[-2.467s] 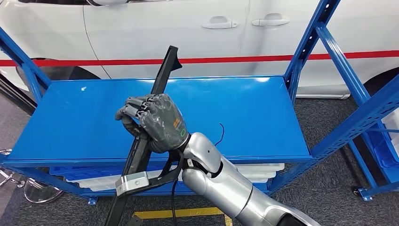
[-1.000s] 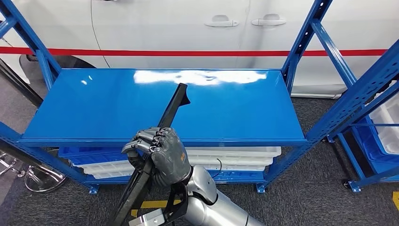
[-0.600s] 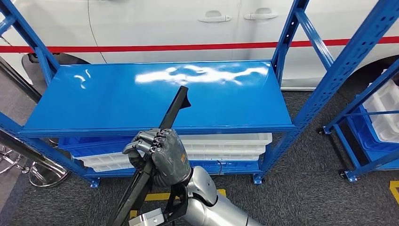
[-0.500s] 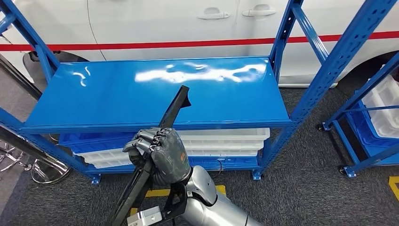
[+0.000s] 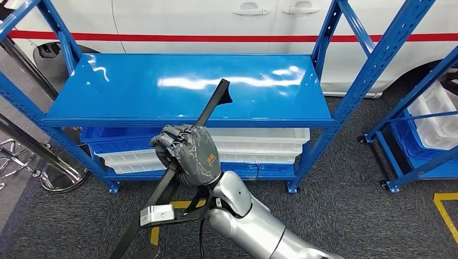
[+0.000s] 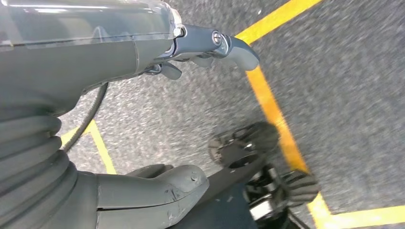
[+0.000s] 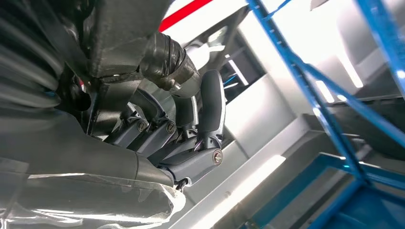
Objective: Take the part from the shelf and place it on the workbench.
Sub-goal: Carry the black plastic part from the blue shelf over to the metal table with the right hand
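— Where is the long, black, flat plastic trim part (image 5: 186,152) at this moment?

— Off the blue steel shelf (image 5: 135,89) and in the air in front of its near edge, clenched in the right robot hand (image 5: 186,154), whose grey fingers (image 7: 191,164) wrap its middle.

— How does it lie?

— Its long axis runs on a slant: the notched upper tip stands over the shelf's front edge, the lower end drops towards the grey carpet floor (image 5: 345,216).

— And the left robot hand (image 6: 143,143)?

— It hangs low over a yellow floor line (image 6: 272,109), holding nothing, fingers apart. The workbench is not in sight; by my reading, the carry has yet to reach it.
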You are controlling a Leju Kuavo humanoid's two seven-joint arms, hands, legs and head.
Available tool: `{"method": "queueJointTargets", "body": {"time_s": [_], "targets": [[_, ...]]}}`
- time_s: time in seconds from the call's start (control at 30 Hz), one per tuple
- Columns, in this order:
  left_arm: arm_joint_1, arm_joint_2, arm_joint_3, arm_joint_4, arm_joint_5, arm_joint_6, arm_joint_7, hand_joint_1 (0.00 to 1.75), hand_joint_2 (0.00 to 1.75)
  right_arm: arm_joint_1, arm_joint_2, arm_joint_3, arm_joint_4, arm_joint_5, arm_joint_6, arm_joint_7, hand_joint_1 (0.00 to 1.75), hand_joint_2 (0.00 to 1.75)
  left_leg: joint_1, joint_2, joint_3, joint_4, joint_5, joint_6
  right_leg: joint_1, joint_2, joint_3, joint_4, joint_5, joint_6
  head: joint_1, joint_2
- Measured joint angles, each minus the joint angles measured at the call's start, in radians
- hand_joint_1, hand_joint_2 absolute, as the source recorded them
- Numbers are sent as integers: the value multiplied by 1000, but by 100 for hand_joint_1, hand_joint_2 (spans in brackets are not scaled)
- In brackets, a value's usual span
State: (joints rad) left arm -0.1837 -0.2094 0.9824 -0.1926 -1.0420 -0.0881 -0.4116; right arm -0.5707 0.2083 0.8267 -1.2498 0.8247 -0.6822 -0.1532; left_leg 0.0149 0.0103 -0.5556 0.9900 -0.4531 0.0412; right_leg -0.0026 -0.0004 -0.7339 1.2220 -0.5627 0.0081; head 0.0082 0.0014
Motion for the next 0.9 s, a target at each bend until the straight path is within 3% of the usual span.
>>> {"method": "queueJointTargets", "body": {"time_s": [0.03, 0.07, 0.1, 0.17, 0.23, 0.3, 0.37, 0.4, 0.43, 0.5, 0.53, 0.57, 0.6, 0.67, 0.73, 0.77, 0.83, 0.9], "targets": [[0, 0, 0, 0, -1, -2, 1, 0, 175, -9, -2, -8, 7, 5, 0, 8, 175, 175, 0, 0, -18, 2, 13, -1, -2, 0, -7, 58, -19, 4, 0, 0], [0, 0, 0, 0, -2, -3, 1, 0, 175, -17, -4, -14, 13, 8, 0, 12, 175, 175, 0, 1, -35, 4, 24, -3, -4, 0, -2, 93, -10, 6, 0, 0], [0, 0, 0, 0, -3, -4, 2, 0, 175, -24, -6, -19, 19, 9, 0, 14, 175, 175, 0, 1, -52, 8, 35, -5, -6, 0, 17, 96, 17, 7, 0, 0], [0, -1, 0, 0, -3, -4, 2, 0, 175, -35, -7, -25, 28, 11, 1, 16, 175, 175, 0, 2, -81, 17, 53, -11, -8, 0, 107, 2, 65, 3, 0, 0], [-1, -4, -1, 0, -3, -6, 2, 0, 175, -45, -6, -31, 32, 12, 2, 18, 175, 175, -2, 1, -99, 23, 69, -22, -3, 1, 209, -144, 49, -6, 0, 0], [-1, -6, -1, 0, -2, -6, 2, 0, 175, -52, -6, -39, 36, 13, 1, 20, 175, 175, -1, 1, -104, 20, 88, -34, 4, 2, 245, -213, 30, -14, 0, 0], [-1, -6, -1, 0, -2, -6, 2, 0, 175, -53, -6, -45, 41, 12, 0, 19, 175, 175, 1, -1, -113, 19, 90, -45, 1, -1, 233, -220, 50, -27, 0, 0], [0, -6, -1, 0, -1, -6, 3, 0, 175, -53, -6, -46, 44, 11, -1, 15, 175, 175, 3, -2, -123, 36, 65, -50, -2, -2, 223, -223, 62, -37, 0, 0], [0, -6, -1, 0, 1, -5, 3, 0, 175, -52, -6, -47, 45, 9, -1, 11, 175, 175, 4, -2, -138, 72, 23, -54, -4, -4, 210, -226, 75, -45, -1, 0], [1, -6, -1, 0, 3, -4, 4, 0, 175, -48, -6, -48, 47, 4, -1, 1, 175, 175, 6, -3, -173, 198, -76, -63, -2, -5, 180, -225, 99, -53, -1, 0], [0, -6, -1, 0, 4, -3, 4, 0, 175, -44, -6, -49, 47, 0, -1, -4, 175, 175, 7, -3, -183, 262, -102, -66, -2, -5, 164, -223, 110, -53, -1, 0], [0, -6, -1, 0, 4, -3, 4, 0, 175, -40, -6, -50, 47, -4, -1, -10, 175, 175, 7, -3, -183, 304, -104, -69, -2, -6, 149, -221, 120, -52, -1, 0], [0, -6, -1, 0, 5, -2, 4, 0, 175, -34, -6, -51, 46, -9, -1, -18, 175, 175, 9, -3, -166, 310, -84, -72, -2, -6, 134, -218, 129, -49, -1, 0], [0, -7, -1, 0, 8, -2, 4, 0, 175, -23, -6, -51, 40, -22, -1, -34, 175, 175, 13, -3, -84, 222, -31, -76, -5, -6, 107, -208, 143, -41, -1, 0], [-2, -8, -1, 0, 11, -2, 3, 0, 175, -12, -6, -52, 26, -36, -2, -49, 175, 175, 12, -7, 8, 86, -32, -74, -3, -5, 87, -196, 154, -30, -1, 0], [0, -10, 0, 0, 14, 1, 0, 0, 175, -7, -6, -52, 19, -42, -2, -55, 175, 175, 10, -10, 33, 43, -44, -70, -2, -5, 80, -192, 161, -25, -1, 0], [7, -14, 1, 0, 20, 14, -9, 0, 175, 5, -9, -52, 6, -55, -3, -65, 175, 175, 7, -14, 41, 17, -52, -56, 1, -4, 72, -192, 177, -13, 0, 0], [14, -21, 2, 0, 26, 29, -19, 0, 175, 20, -15, -53, -8, -66, -2, -74, 175, 175, 9, -10, 30, 16, -39, -40, -2, -1, 63, -174, 154, -1, 0, 0]]}}
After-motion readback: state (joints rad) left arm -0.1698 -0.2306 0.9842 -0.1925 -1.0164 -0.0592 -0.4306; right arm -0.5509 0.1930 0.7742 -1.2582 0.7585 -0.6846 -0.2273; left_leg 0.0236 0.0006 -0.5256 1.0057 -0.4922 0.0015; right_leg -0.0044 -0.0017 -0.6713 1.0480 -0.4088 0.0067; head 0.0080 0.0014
